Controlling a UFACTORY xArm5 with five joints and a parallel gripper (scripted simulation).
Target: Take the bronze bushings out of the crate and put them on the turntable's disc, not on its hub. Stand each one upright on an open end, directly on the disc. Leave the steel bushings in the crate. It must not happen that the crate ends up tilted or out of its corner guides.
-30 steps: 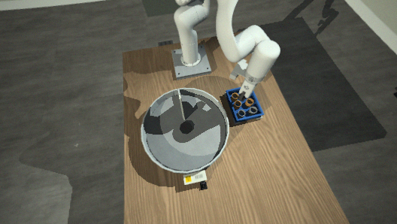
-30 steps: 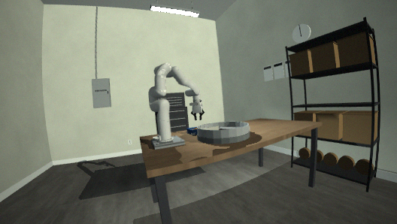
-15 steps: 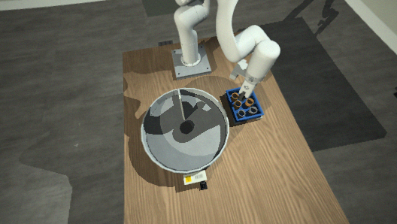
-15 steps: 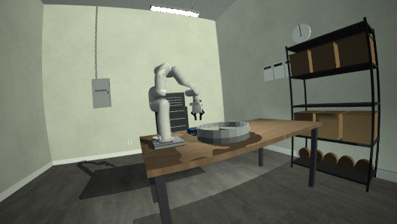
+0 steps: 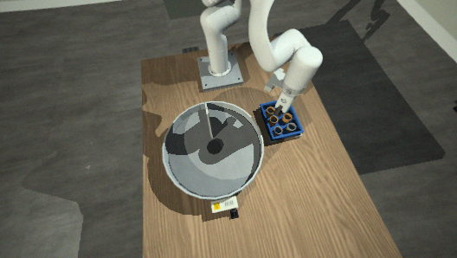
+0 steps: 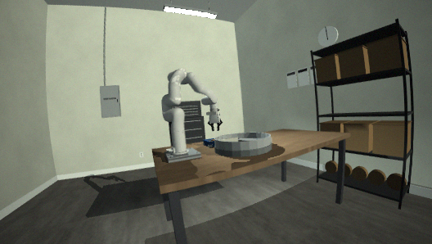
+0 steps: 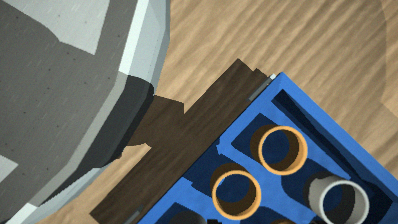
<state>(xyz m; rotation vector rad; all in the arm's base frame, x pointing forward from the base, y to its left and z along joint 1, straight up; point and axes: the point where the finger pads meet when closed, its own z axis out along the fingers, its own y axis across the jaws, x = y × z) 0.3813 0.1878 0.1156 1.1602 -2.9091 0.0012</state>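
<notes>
I am holding my gripper (image 5: 279, 112) above the blue crate (image 5: 299, 130), with the fingers standing about half open and gripping nothing. In the side view the gripper (image 6: 214, 126) is hanging well above the table (image 6: 254, 161), so there is free air between the fingertips and the crate's rim.

The crate is sitting on the table to the right of the turntable (image 5: 173, 173), close to it but not touching; a strip of shadowed wood is showing between the crate's near edge and the turntable's raised wall. The crate's other side is lying near the table's right edge.

From above, I am seeing three bronze bushings (image 5: 287, 117) in the crate's back part, each standing on an open end, and two steel bushings (image 5: 292, 126) in the front part. My wrist camera is showing two bronze bushings (image 7: 282, 150) side by side, with a steel bushing (image 7: 339, 200) beyond them. The bushings are standing close together on the crate's open floor, so room around each one is tight.

The turntable's disc (image 5: 190, 173) is lying wide and flat around the dark hub (image 5: 215, 146), ringed by the pale wall. A thin bar is running from the hub to the far rim.
</notes>
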